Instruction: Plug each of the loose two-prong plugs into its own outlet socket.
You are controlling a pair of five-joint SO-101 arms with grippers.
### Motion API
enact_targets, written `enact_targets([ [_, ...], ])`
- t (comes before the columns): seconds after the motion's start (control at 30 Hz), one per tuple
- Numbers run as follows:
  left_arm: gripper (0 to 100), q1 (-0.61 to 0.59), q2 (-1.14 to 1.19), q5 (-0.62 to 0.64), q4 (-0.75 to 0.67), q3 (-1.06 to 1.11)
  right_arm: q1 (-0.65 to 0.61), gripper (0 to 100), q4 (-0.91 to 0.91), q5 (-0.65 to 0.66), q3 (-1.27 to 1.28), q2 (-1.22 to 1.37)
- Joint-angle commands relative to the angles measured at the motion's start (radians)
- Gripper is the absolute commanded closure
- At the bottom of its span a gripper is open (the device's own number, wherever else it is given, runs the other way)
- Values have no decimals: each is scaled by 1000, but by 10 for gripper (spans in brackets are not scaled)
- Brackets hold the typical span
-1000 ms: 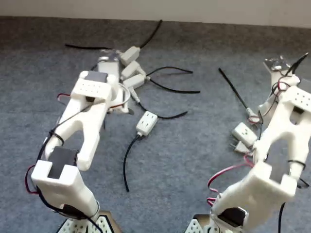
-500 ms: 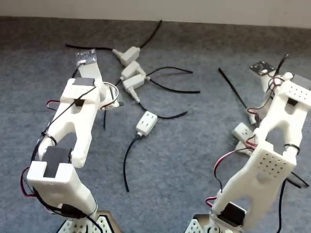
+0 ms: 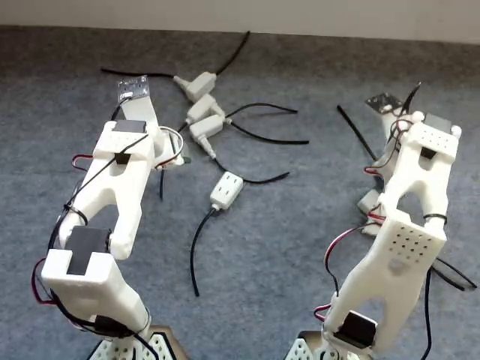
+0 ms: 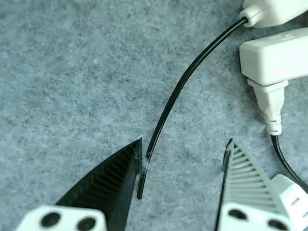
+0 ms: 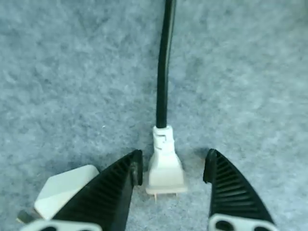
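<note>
the loose two-prong plug (image 5: 165, 168) lies flat on the grey worktop (image 3: 300, 225), its black cord (image 5: 164, 62) running straight away from the wrist and its short prongs pointing back toward it. the right end effector (image 5: 173, 154) is open and empty, one finger on either side of the plug's white body, near it but not clearly touching. just beside, off the dark finger's outer side, lies a white block (image 5: 62, 190) that looks like an outlet socket.

the step in hand appears to be the grasp. to do it well, the fingers should close on the plug's flat sides, behind the prongs and ahead of the cord's strain relief, so the prongs stay free and the body does not twist. the plug sits slightly off centre, nearer the dark finger, so a small shift before closing would likely stop it skating on the worktop. a firm pinch matters, since pushing into a socket will press the plug back.

the left end effector (image 4: 185, 142) is open too, holding nothing, over the loose end of a thin black cable (image 4: 183, 86), with joined white pieces (image 4: 274, 57) near. it could steady the socket.
</note>
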Motion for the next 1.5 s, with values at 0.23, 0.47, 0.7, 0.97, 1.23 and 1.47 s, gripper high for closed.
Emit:
enact_targets([
  [0.23, 726, -4, -21, 3, -14, -2, 4, 900, -70, -15, -44, 61],
  [0.47, 726, -4, -21, 3, -15, -2, 21, 906, -47, -15, -44, 16],
  [0.7, 726, -2, -16, 2, -15, -4, -35, 929, 58, -20, -44, -145],
  [0.97, 726, 45, -13, -44, -17, -5, -133, 929, 128, -21, -44, -394],
  [1.23, 726, 104, -24, -127, -52, 12, -278, 929, 157, -181, -44, -674],
  [1.47, 726, 128, -202, -127, -54, 117, -384, 929, 159, -342, -33, -897],
])
